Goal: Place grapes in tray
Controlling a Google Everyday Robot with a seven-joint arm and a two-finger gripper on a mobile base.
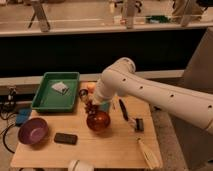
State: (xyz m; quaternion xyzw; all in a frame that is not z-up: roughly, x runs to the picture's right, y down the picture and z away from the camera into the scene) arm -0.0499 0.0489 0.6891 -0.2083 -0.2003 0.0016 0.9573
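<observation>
The grapes, a small dark red bunch, hang at my gripper just above the far-left rim of the orange-brown bowl. The gripper is shut on the grapes, at the end of the white arm that comes in from the right. The green tray lies at the table's back left, a short way left of the gripper. A small white item lies inside it.
A purple bowl sits front left with a flat black object beside it. A white cup lies at the front edge. A small can and an orange ball stand by the tray. Dark tools and a pale object lie to the right.
</observation>
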